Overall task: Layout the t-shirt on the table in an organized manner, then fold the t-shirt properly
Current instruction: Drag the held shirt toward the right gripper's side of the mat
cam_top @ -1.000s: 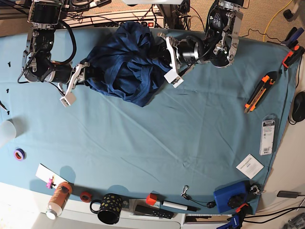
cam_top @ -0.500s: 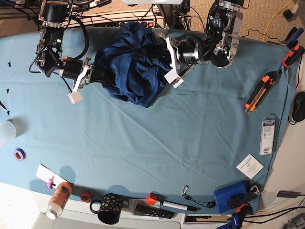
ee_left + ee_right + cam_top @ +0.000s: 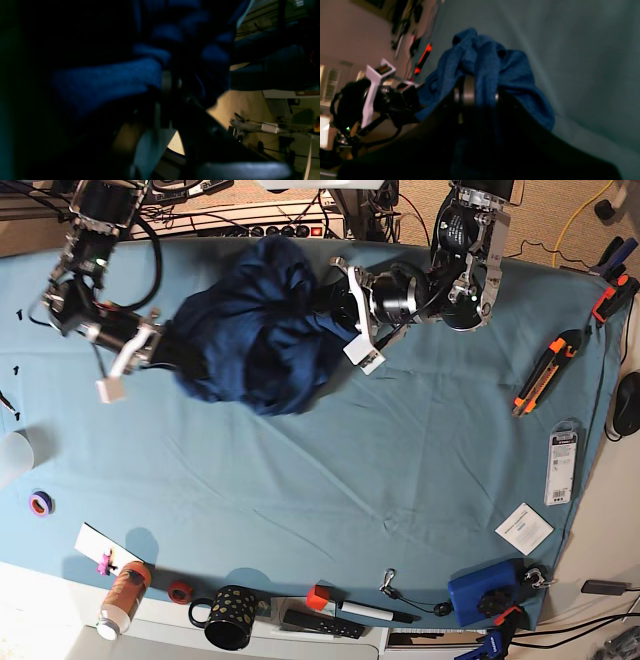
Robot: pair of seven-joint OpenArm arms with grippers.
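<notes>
Two tools meet the t-shirt (image 3: 250,340) in the base view: it lies bunched near the far edge of the counter (image 3: 330,470), with the right tool (image 3: 165,348) buried in its left side and the left tool (image 3: 330,305) in its right side.

Left wrist view: dark; blue fabric (image 3: 107,80) crowds the left tool's (image 3: 170,80) fingers, which sit together, seemingly pinching a fold.

Right wrist view: the right tool (image 3: 476,93) is clamped on a fold of the t-shirt (image 3: 492,65), which drapes onto the teal counter (image 3: 582,62).
</notes>
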